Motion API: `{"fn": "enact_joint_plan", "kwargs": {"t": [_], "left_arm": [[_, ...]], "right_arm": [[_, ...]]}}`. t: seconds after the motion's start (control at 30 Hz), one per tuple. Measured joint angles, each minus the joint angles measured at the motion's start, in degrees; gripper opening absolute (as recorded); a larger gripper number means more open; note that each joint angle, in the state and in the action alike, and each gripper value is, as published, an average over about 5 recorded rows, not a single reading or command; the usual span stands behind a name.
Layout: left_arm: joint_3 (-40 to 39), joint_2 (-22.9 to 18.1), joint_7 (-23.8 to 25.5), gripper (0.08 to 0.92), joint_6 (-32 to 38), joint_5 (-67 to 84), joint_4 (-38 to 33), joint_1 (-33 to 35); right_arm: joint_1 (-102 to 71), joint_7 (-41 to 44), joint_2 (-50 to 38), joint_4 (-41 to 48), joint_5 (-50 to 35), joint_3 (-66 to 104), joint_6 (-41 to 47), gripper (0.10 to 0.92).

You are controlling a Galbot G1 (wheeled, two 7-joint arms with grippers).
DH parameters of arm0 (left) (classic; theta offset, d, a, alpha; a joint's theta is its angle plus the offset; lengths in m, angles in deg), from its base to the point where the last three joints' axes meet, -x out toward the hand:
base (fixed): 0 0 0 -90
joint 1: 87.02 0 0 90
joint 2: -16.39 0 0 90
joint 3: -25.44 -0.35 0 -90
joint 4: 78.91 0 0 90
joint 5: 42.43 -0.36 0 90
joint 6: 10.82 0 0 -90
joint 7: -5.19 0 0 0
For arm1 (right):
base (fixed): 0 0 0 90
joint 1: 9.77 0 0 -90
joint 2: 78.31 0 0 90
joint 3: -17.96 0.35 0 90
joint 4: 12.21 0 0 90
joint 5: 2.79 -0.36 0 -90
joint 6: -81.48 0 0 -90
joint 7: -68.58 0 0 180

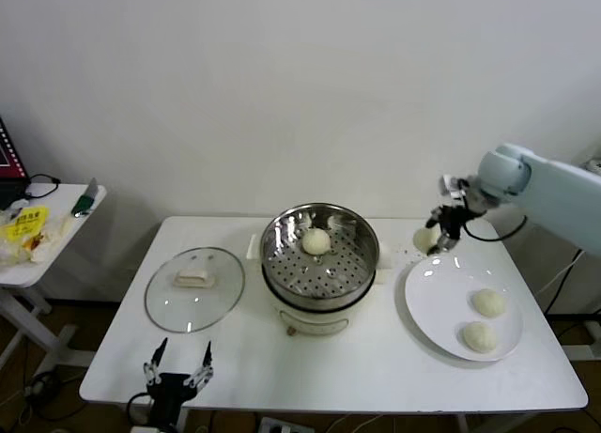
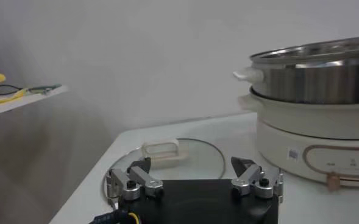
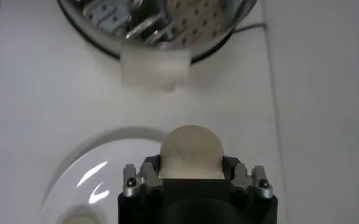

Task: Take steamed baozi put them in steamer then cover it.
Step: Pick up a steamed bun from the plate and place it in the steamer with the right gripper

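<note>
**Q:** Head view first: where do you find the right hand, and what is in it?

**A:** Your right hand (image 1: 439, 234) is raised above the worktop (image 1: 282, 367), between the steamer (image 1: 319, 255) and the white plate (image 1: 432, 292), near the plate's far rim. Its fingers are clamped on one steamed baozi (image 1: 424, 238). In the right wrist view the bun (image 3: 190, 151) sits pinched between the two fingers (image 3: 135, 178), clear of the plate below it.

**Q:** And the other buns?

**A:** You have one baozi (image 1: 316, 241) lying on the perforated floor of the steamer, toward its far side. Two more, a farther one (image 1: 488, 302) and a nearer one (image 1: 478, 335), lie on the plate, near each other but apart.

**Q:** Cover?

**A:** The glass lid (image 1: 194, 288) lies flat on the worktop to the left of the steamer, cream handle up, not touching the pot. The steamer is uncovered.

**Q:** Left arm?

**A:** Your left hand (image 1: 177, 369) is parked low at the near edge of the worktop, just in front of the lid, fingers spread wide and holding nothing. The left wrist view shows both fingertips (image 2: 130, 179) apart, the lid (image 2: 167, 159) beyond them.

**Q:** Anything else?

**A:** A small side table (image 1: 47, 236) with a yellow packet (image 1: 24, 222) stands at far left.
</note>
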Motion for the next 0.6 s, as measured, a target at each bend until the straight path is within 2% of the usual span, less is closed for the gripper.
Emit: {"fn": "enact_joint_plan", "kwargs": {"t": [0.3,0.6], "left_arm": [[-1.3,0.5,0.0,0.823,1.2,0.0,0.4,0.1],[-1.4,1.2,-0.1,0.823,1.7,0.4,0.7,0.1]], "right_arm": [[9.9,-2.5,9.5,-1.7,-12.9,-7.5,3.6,0.655],[9.3,-5.8,20.9,-0.8,-18.5,-9.5,6.9,0.662]]}}
